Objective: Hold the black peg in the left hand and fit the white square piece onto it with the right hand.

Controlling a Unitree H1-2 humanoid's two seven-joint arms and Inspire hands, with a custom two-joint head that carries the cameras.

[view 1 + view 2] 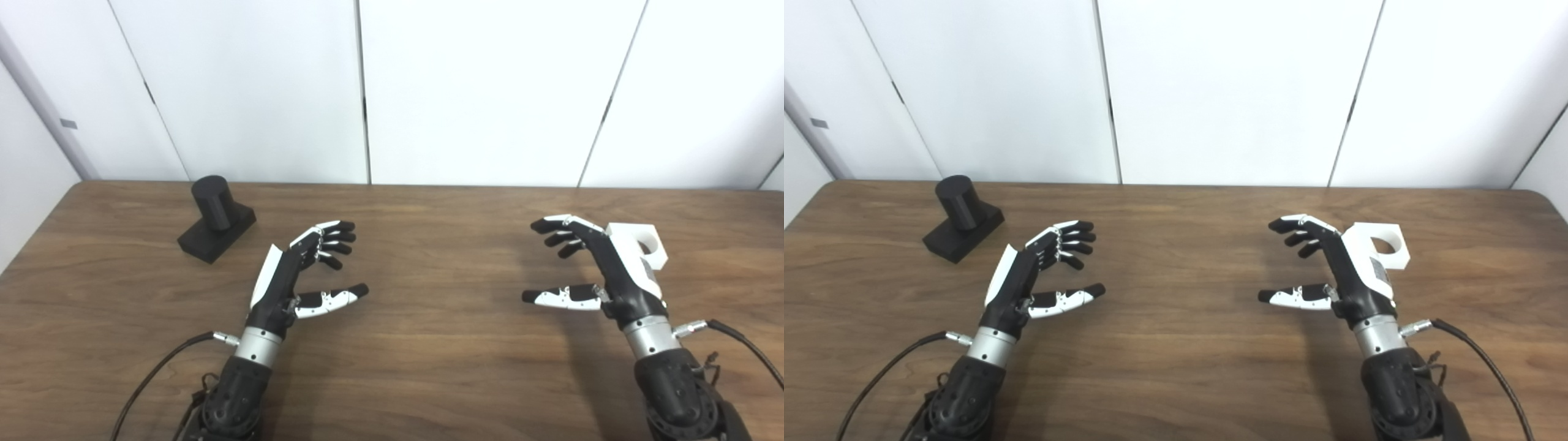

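Observation:
The black peg (214, 217), a short cylinder standing on a black rectangular base, sits on the table at the far left. My left hand (303, 269) hovers open to the right of it and nearer to me, holding nothing. The white square piece (643, 242) with a round hole lies at the right, partly hidden behind my right hand (588, 266). That hand is open too, fingers spread and pointing left, palm facing the middle of the table, with nothing in it.
The brown wooden table (429, 343) reaches back to white wall panels (465, 92). Black cables run from both wrists (735, 337) toward the front edge. The table's back edge lies close to the peg.

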